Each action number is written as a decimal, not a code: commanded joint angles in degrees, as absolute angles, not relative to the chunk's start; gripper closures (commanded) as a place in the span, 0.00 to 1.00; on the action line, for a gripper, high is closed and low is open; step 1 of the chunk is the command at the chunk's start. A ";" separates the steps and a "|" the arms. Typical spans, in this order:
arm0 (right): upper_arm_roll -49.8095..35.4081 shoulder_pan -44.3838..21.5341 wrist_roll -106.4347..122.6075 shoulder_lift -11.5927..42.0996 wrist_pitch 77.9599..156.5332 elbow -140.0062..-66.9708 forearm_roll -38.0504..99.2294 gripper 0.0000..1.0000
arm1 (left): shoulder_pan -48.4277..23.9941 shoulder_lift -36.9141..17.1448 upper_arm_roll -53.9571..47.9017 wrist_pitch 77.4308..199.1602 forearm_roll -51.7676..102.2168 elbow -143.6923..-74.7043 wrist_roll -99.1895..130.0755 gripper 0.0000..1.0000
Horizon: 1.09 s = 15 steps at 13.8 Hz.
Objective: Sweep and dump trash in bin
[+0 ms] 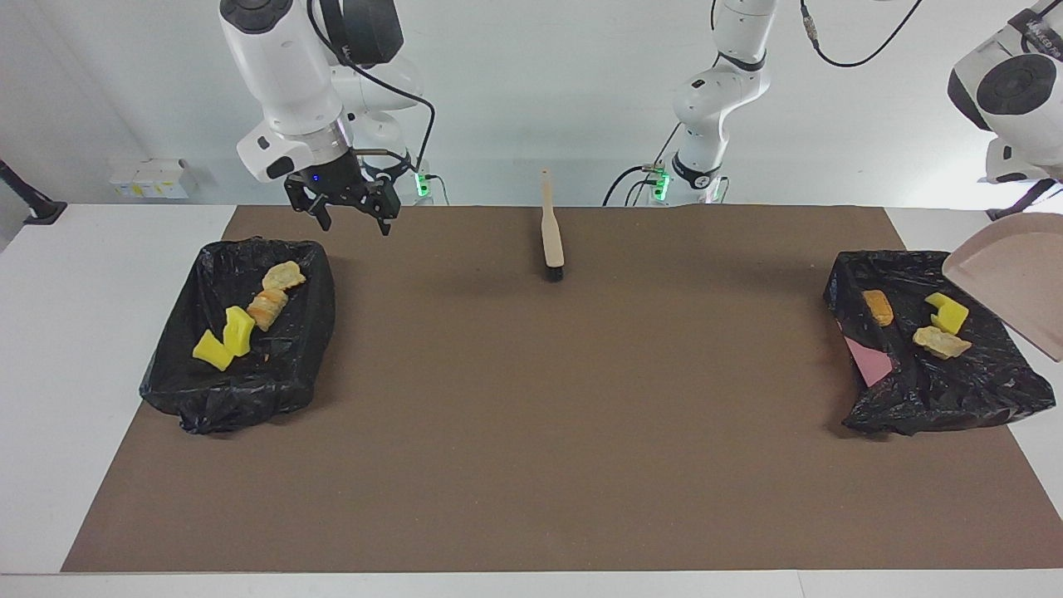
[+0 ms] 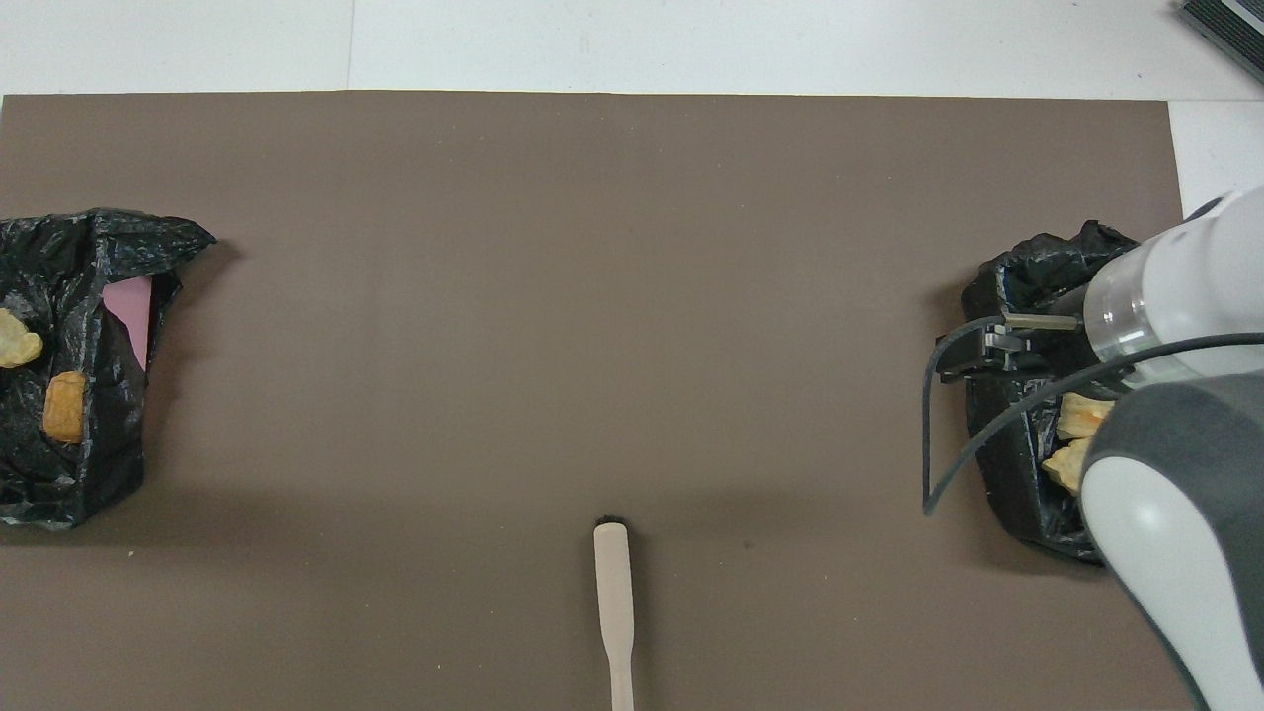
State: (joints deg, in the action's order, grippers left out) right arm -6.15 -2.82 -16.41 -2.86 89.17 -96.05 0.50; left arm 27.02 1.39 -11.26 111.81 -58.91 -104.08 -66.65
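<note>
The trash lies in two black-lined bins. The bin [image 1: 249,399] at the right arm's end holds a tan lump [image 1: 283,275], an orange lump [image 1: 267,309] and two yellow chunks [image 1: 224,340]. In the bin [image 1: 938,407] at the left arm's end lie an orange lump [image 1: 878,307], a yellow chunk [image 1: 947,314] and a tan lump [image 1: 940,341]. The beige dustpan [image 1: 1009,278] hangs tilted and bare over that bin, held by my left gripper, whose fingers are cut off by the view's edge. My right gripper [image 1: 351,218] [image 2: 978,354] is open and raised beside the first bin.
The brush [image 1: 551,232] [image 2: 613,602] lies by itself on the brown mat [image 1: 531,415], midway along the edge nearest the robots. A pink patch [image 1: 869,364] of bin wall shows through the liner. Small white boxes [image 1: 149,178] stand off the mat.
</note>
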 commanded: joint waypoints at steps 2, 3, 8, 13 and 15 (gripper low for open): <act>-5.89 -2.20 -15.12 -1.93 81.23 -90.36 -1.14 0.00 | 20.49 3.34 -10.81 99.53 -47.68 -105.29 -50.85 1.00; -5.54 -2.20 -15.12 -1.93 80.69 -89.66 -1.14 0.00 | 18.83 3.69 -10.81 96.97 -43.90 -105.29 -46.45 1.00; -5.27 -1.41 -14.86 -1.67 80.68 -89.47 -1.41 0.00 | 16.62 4.39 -10.81 90.44 -19.38 -105.90 -24.03 1.00; -5.19 -0.88 -14.33 -2.02 81.38 -89.30 -1.05 0.00 | 9.25 5.36 -10.90 92.63 -4.24 -108.10 -4.96 1.00; -5.19 0.00 -14.41 -2.29 81.39 -89.56 -0.88 0.00 | 4.33 5.01 -10.81 97.27 -1.06 -108.02 2.77 1.00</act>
